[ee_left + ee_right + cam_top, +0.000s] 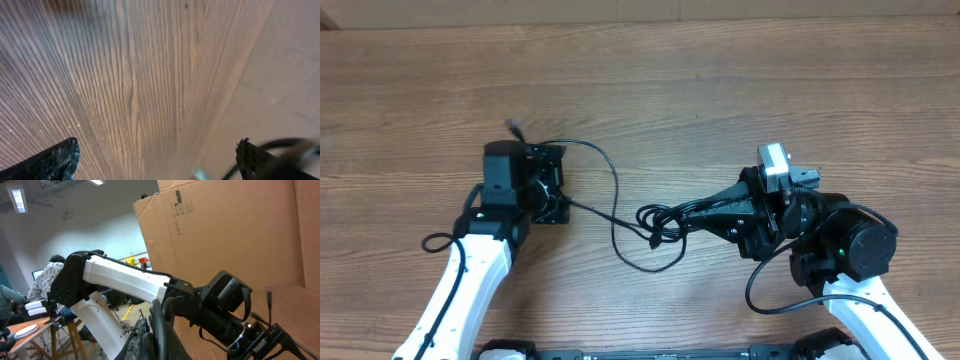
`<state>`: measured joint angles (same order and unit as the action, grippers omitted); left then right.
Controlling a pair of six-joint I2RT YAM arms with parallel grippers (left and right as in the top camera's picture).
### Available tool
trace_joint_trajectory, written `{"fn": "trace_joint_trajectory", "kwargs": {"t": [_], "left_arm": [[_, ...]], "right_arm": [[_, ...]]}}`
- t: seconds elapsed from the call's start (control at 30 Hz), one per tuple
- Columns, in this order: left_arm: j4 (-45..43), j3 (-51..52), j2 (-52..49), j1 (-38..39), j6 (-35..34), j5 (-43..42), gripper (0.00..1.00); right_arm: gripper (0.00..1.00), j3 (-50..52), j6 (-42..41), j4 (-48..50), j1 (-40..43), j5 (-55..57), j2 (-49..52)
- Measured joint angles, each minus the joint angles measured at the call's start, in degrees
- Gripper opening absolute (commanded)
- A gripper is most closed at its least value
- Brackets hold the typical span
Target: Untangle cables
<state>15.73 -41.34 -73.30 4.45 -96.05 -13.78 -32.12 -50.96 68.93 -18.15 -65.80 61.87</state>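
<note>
Looking down on the wooden table (720,80), I am seeing both arms reaching in toward each other over the cables (616,195). The right gripper (660,222) is clenching a small bunch of the black cord at its tips, with a slack loop sagging just below and outside its jaws. The left gripper (556,185) is standing spread wide and grasping nothing. One strand is running out from the gap between its jaws toward the right gripper's tips, and another is arcing away from its upper jaw. Its fingertips (60,160) are showing bare wood between them in the wrist view, with cord only at the right-hand tip. A small plug (512,127) is lying just behind that gripper. I am judging this to be the parting stage. The next move is calling for the left jaws to close on a strand so the arms can draw apart.
</note>
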Motion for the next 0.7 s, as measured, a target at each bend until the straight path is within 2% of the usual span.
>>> {"fn": "trace_joint_trajectory", "kwargs": {"t": [0.53, 0.63, 0.7], "left_arm": [[0.2, 0.0, 0.0, -0.5, 1.1, 0.3, 1.00], [-1.4, 0.0, 0.0, -0.5, 6.3, -0.2, 1.00], [-5.1, 0.0, 0.0, -0.5, 13.4, -1.5, 0.99]], "right_arm": [[0.04, 0.0, 0.0, 0.0, 0.0, -0.3, 0.0], [0.04, 0.0, 0.0, 0.0, 0.0, -0.3, 0.0], [0.04, 0.0, 0.0, -0.5, 0.0, -0.4, 0.0]]}}
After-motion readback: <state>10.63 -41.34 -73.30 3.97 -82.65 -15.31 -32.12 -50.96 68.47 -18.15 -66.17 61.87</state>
